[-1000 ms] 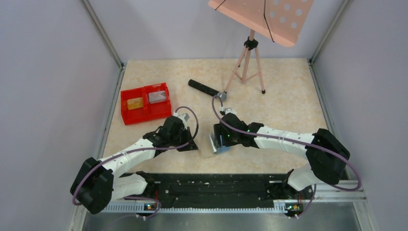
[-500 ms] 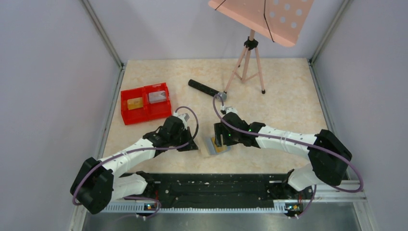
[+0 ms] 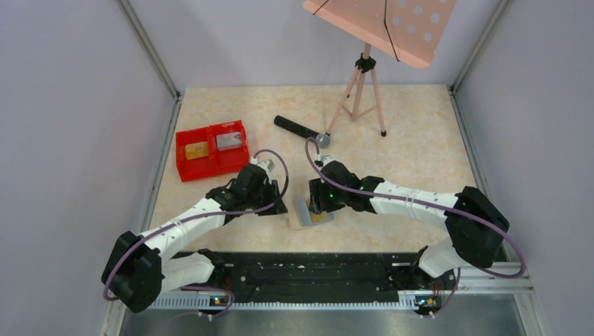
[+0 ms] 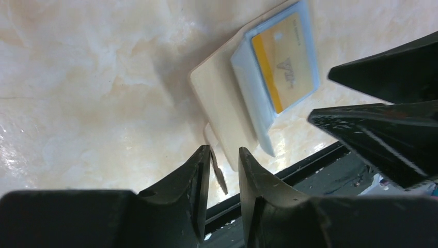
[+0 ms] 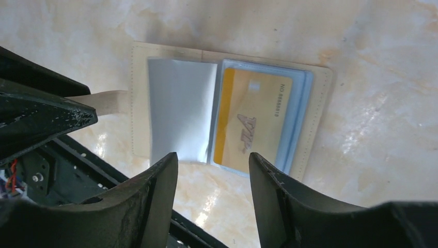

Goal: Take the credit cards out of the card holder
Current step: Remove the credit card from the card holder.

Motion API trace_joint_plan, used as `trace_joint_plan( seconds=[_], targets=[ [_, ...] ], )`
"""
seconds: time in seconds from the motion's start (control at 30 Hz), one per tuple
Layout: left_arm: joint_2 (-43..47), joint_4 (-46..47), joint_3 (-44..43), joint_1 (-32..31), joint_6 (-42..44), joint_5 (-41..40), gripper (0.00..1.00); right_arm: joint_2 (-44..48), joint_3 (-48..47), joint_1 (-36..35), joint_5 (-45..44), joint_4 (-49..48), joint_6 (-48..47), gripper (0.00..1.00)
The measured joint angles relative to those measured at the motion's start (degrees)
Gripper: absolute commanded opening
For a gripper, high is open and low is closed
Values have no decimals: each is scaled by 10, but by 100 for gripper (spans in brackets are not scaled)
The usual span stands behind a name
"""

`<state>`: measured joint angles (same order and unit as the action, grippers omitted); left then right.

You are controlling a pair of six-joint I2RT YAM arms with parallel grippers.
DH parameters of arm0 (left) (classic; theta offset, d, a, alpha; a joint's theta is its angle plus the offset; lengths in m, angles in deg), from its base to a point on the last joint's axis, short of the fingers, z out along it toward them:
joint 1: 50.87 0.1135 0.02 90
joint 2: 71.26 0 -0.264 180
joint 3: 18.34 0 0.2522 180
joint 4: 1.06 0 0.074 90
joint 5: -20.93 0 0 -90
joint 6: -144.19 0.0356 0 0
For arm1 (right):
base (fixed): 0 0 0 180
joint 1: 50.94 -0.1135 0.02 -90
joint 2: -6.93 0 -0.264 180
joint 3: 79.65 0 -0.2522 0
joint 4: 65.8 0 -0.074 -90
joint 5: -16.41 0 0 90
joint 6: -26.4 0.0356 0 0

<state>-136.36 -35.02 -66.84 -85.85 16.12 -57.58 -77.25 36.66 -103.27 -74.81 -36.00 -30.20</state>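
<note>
Beige marbled tabletop (image 3: 420,161) fills the booth, and the card holder (image 5: 321,103) lies open and flat on it near the front edge, between the two grippers.

The left gripper (image 4: 222,155) sits low at the holder's closing tab (image 5: 106,101). Its fingers are parted by a narrow gap and the tab looks loose between them, so nothing is clamped. The right gripper (image 5: 213,155) hovers over the open panels with its fingers spread wide and nothing between them.

Risks, as I judge them:
- Nothing pins the holder, so a pull on the gold card (image 5: 255,121) could drag the whole holder along instead of freeing the card.
- The card sits flush in a clear sleeve. The fingers may pinch sleeve and card together, or skid off the slick plastic.
- A sideways shove could push the holder toward the black rail (image 3: 315,269) at the table's front edge.

The count:
- One card holder.
- One gold card in it.
- One silvery leaf (image 5: 181,111) on the other panel (card or empty sleeve, I cannot tell).
- One red tray (image 3: 210,168) with two compartments. It holds a second gold card (image 3: 196,150) and a grey card (image 3: 227,141), one in each.
- One black stick (image 3: 294,127).
- One tripod (image 3: 361,91) carrying one pink board (image 3: 382,24).
</note>
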Motion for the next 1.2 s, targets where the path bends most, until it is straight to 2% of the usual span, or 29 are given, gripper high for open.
trace_joint_plan(
  seconds=[0.2, 0.33, 0.5, 0.67, 0.87, 1.2],
  targets=[
    [15, 7, -31, 0, 0, 13, 33, -1, 1, 11, 27, -17, 0, 53],
    [5, 53, -31, 0, -25, 51, 27, 8, 21, 53, 50, -34, -11, 52],
    [-43, 128, -31, -1, -57, 94, 25, 31, 43, 105, 85, -41, -24, 51],
    [-104, 194, -31, -8, -82, 120, 24, 36, 57, 126, 115, -53, -33, 45],
    [-158, 252, -17, -17, -101, 130, 23, 35, 72, 136, 159, -76, -34, 42],
    [-181, 284, 17, -28, -101, 115, 22, -8, 72, 148, 206, -115, -34, 37]
  ],
)
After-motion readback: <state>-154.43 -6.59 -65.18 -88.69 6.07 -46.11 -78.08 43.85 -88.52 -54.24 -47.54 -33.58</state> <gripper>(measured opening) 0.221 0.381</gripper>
